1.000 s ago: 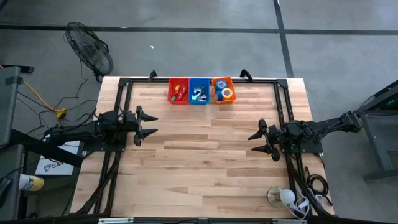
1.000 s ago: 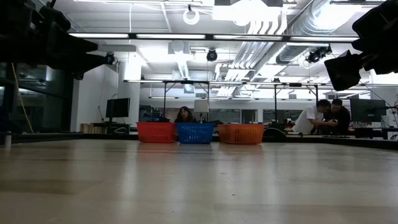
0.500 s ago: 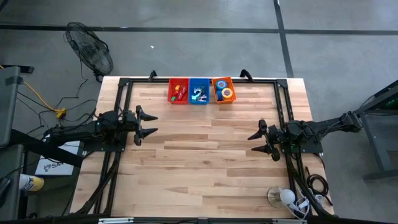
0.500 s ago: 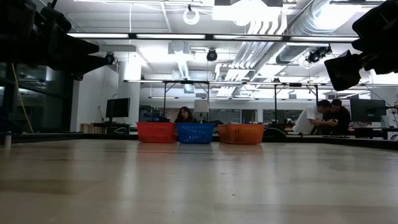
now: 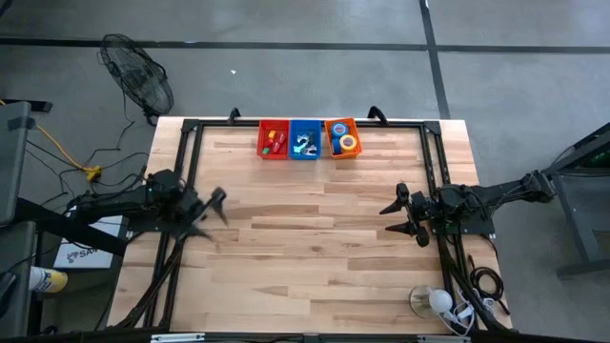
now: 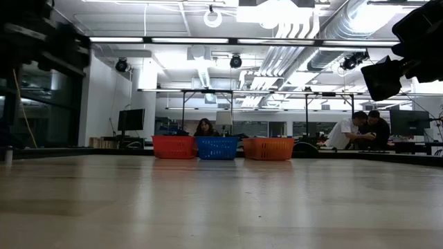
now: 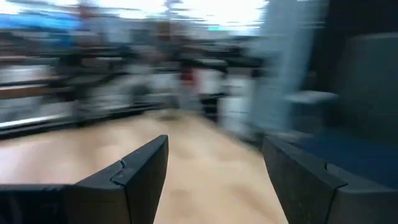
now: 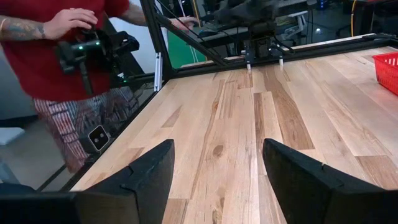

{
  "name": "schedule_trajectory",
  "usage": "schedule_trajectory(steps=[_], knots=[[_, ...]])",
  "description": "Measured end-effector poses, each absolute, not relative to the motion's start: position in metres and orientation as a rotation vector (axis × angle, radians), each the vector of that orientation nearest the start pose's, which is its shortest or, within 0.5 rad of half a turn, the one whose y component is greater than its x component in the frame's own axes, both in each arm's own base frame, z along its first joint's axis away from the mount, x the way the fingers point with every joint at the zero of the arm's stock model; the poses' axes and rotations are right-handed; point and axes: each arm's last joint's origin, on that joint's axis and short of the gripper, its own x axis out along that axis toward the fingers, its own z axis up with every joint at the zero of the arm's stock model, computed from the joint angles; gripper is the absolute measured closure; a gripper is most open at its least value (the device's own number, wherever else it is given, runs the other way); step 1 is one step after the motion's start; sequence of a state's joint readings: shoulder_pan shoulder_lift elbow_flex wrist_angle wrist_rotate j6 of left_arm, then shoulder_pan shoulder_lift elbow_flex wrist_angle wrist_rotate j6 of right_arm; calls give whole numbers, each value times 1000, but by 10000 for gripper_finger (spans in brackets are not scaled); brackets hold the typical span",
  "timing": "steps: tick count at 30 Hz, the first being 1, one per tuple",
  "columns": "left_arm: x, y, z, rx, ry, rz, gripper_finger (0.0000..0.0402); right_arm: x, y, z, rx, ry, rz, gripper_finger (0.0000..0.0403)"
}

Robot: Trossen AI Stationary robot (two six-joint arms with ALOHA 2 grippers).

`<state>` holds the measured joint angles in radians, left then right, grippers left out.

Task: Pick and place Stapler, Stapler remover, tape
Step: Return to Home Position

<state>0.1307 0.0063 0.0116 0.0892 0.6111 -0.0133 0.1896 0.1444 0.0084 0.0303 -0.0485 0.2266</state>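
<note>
The blue bin stands at the far edge of the counter and holds the stapler remover. Just beside it, toward the left arm, the red bin holds the staplers. On the blue bin's other side, the orange bin holds the tape. Both arms hang well apart from the blue bin, nearer the counter's middle. The left jaws are spread wide and empty. On the right arm, the right jaws are also wide and empty.
</note>
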Motion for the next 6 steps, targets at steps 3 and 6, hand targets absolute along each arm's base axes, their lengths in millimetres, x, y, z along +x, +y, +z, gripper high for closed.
schedule_trajectory(steps=[3, 6], knots=[[89, -11, 173, -4, -50, -743, 143, 104, 21, 157, 218, 132, 225, 166], [86, -14, 170, -34, -12, -898, 143, 104, 21, 158, 218, 132, 225, 166]])
